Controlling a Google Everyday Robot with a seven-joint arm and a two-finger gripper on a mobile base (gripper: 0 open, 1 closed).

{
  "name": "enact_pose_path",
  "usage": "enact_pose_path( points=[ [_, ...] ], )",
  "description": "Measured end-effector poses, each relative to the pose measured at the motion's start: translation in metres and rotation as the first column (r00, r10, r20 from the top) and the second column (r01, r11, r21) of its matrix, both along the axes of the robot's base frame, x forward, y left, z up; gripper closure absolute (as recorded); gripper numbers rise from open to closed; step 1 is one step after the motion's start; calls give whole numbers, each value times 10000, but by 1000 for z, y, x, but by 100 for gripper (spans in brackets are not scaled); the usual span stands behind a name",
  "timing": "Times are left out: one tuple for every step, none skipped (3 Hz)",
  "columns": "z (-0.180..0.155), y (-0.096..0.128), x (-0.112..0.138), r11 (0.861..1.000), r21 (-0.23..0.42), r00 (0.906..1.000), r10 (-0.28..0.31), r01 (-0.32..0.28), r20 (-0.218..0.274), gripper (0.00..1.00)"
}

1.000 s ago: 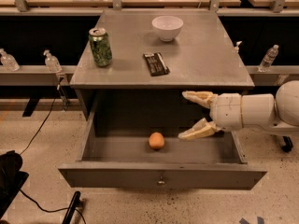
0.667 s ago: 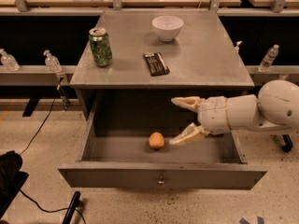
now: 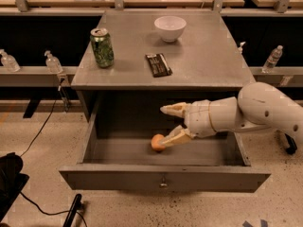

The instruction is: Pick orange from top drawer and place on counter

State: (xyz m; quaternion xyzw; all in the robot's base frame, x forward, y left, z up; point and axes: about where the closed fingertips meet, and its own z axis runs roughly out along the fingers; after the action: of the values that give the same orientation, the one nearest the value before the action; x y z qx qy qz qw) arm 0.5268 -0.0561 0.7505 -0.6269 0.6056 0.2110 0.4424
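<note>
Camera view, centre of frame: the end effector reaches into the open top drawer, fingers spread apart. Its lower finger is near the orange, which lies on the drawer floor

The top drawer is pulled out, with lots of room inside. The gripper is in it, fingers spread, beside the orange. The counter is bare right of the bowl.

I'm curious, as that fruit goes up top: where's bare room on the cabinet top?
The counter is bare right of the dark packet and in front of the bowl; crowded only in the drawer, where the open tool hangs by the orange.
</note>
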Motion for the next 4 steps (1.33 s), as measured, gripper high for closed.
enact_pose_path(
  points=[
    [-17, 11, 13, 9991, 107, 9978, -415, 422, -517, 38],
    [-42, 19, 18, 9982, -16, 9936, -593, 594, -962, 39],
    [-70, 20, 23, 9957, -430, 9879, -869, 820, -1281, 39],
    [-87, 13, 39, 9875, -771, 9810, -1466, 1376, -1269, 38]
  ],
)
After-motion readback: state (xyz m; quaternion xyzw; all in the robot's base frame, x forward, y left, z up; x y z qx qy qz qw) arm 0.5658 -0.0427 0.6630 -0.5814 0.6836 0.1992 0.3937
